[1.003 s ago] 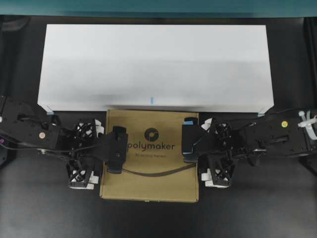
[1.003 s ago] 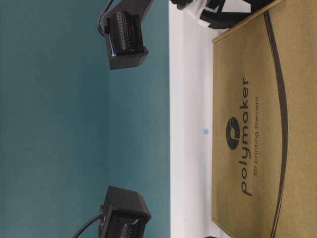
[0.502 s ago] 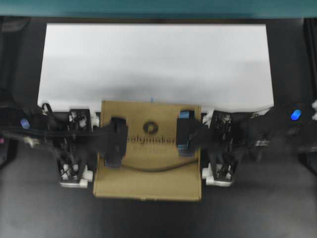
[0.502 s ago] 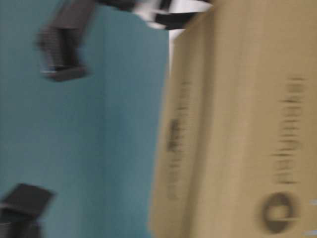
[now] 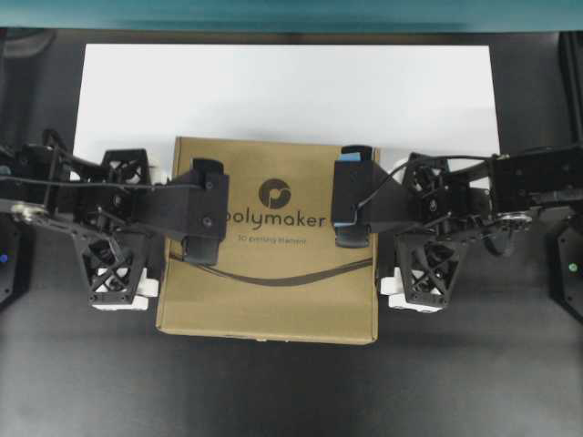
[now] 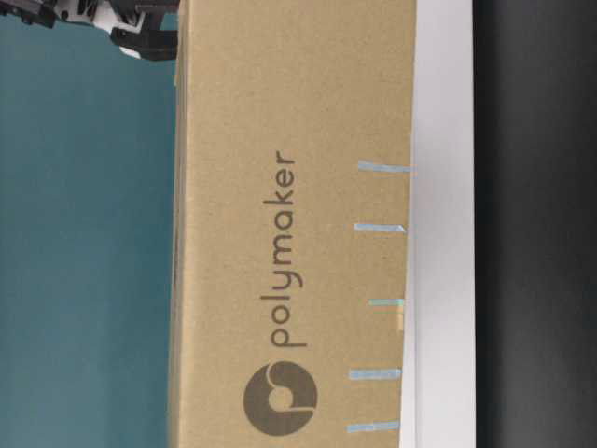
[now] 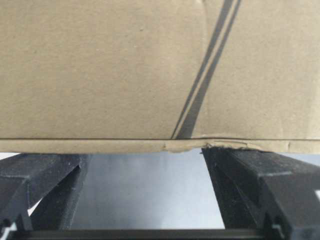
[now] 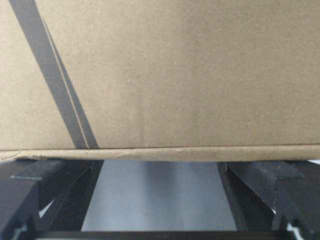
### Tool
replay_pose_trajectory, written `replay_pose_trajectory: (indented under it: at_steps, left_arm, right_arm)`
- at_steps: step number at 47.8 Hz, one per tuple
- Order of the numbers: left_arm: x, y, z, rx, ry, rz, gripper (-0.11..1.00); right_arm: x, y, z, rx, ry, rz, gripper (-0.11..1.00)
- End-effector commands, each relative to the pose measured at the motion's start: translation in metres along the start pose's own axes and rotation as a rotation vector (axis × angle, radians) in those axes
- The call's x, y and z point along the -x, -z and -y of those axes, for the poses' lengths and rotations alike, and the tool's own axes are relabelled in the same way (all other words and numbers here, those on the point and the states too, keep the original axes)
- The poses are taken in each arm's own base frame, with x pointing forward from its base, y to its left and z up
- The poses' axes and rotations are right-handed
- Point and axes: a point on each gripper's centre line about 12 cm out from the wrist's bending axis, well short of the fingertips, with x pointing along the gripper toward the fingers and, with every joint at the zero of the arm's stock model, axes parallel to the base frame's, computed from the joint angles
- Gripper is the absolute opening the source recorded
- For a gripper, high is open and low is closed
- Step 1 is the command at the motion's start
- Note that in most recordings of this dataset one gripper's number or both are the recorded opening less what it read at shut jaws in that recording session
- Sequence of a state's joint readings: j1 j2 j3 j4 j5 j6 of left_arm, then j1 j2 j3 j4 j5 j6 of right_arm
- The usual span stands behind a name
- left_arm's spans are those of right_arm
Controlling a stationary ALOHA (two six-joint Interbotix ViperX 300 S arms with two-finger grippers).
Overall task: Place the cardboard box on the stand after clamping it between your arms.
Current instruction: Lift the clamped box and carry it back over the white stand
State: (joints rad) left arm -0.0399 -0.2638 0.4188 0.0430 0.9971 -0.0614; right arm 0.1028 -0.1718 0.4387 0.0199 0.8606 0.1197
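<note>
My left gripper [image 5: 202, 211] presses against the left side of the cardboard box [image 5: 269, 273], its fingers spread wide rather than closed on anything; its wrist camera housing lies over the box's top face, and in the left wrist view both dark fingers [image 7: 240, 175] stand apart below the carton's edge; my right gripper [image 5: 352, 209] does the same on the box's right side, jaws at full spread, its wrist camera housing lying over the top; so the box is squeezed between my two arms, not pinched by either gripper.

The box's top reads "polymaker" beside a dark round logo, with a smaller line beneath that I cannot read, and a curved dark line sweeps below that; the lettering runs left to right in the overhead view; the carton is near square, with no clear long axis.

The far edge of the box overlaps the stand's [image 5: 291, 86] front edge; in the table-level view the box [image 6: 289, 140] shows a second "polymaker" and logo on its side, light-blue marks [image 6: 382, 168] running from it onto the white stand [image 6: 443, 224].
</note>
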Motion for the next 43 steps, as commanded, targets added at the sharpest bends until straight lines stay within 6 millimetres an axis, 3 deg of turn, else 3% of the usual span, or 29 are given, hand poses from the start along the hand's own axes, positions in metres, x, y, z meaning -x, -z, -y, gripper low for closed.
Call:
replay_pose_trajectory:
  at_steps: [1,23,43]
  left_arm:
    - [0.013,-0.015,-0.012,0.040,-0.015,0.067,0.82]
    - [0.005,-0.029,-0.036,0.043,-0.048,0.106,0.82]
    - [0.008,-0.049,-0.086,0.025,-0.122,0.136,0.82]
  right_arm:
    - [0.005,-0.016,0.007,-0.024,0.002,0.061,0.79]
    - [-0.011,-0.043,0.033,0.073,0.042,0.091,0.80]
    - [-0.007,-0.061,0.081,0.047,0.093,0.095,0.80]
